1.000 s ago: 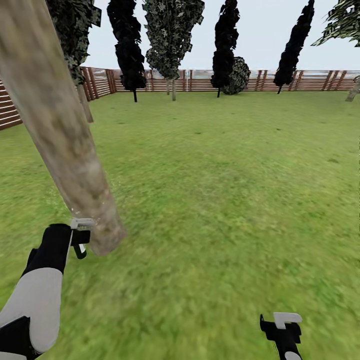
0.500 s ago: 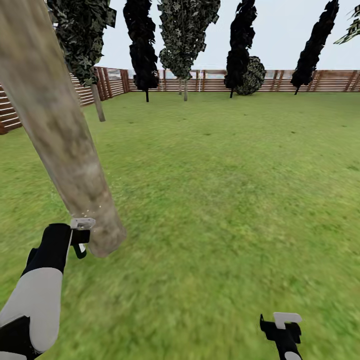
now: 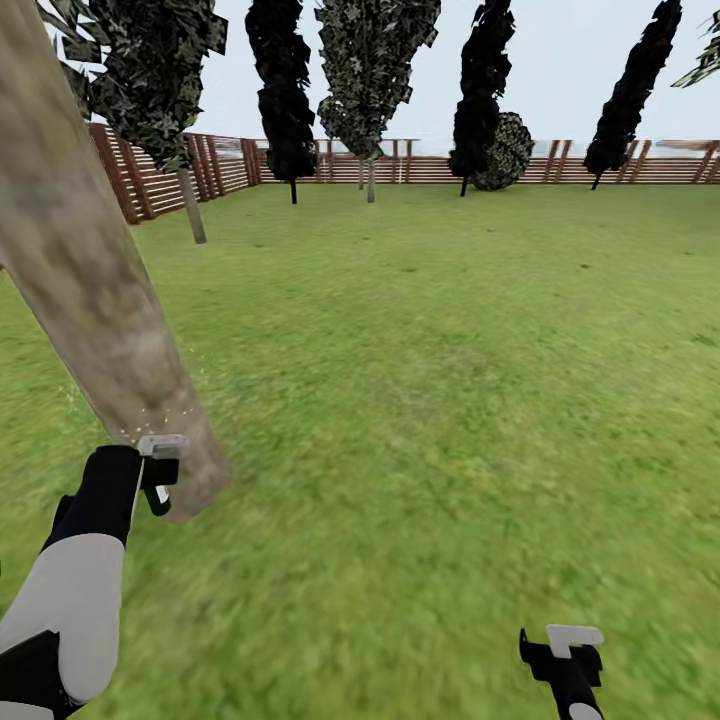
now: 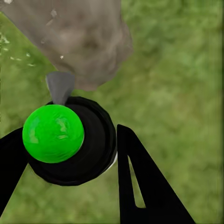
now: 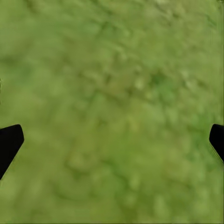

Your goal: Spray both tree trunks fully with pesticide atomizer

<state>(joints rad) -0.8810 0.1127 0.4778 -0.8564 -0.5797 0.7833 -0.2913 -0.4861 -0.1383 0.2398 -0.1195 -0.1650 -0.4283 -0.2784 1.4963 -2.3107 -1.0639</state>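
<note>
Two pincers: the left gripper [image 4: 70, 163] is clamped round the pesticide atomizer [image 4: 70, 144]; the right gripper [image 5: 112, 140] hangs with its fingers spread wide, nothing between them but grass.
Left hold: black fingers [image 4: 149, 186] sit on either side of the atomizer's round black body, touching it, with the green cap [image 4: 52, 133] facing the wrist camera.
Nozzle: a grey cone [image 4: 59, 86] pokes forward from the body, just short of the tree trunk [image 4: 79, 37].
Handling, my guess: a small hard-shelled bottle, light, stiff, its rounded wall likely a bit slippery; gripping the widest part of the body, as now, looks the sound place, keeping the nozzle unobstructed.
Contents: the body is opaque, so how much liquid is left cannot be told.
Pesticide: fine white specks [image 3: 150, 418] float just ahead of the left gripper [image 3: 160, 470] around the trunk's foot; a few more dot the bark and the grass [image 4: 18, 56] beside it.
Trunk: thick, pale, blotchy, leaning away upward from the left gripper [image 3: 90, 260]; the higher bark shows no clear specks, so I judge coverage unfinished.
Right side: the right gripper [image 3: 562, 648] is well apart from trunk and atomizer, low over the floor [image 3: 450, 400].
Farther out: lawn, then dark trees [image 3: 375, 70] and the slatted fence [image 3: 430, 168].
</note>
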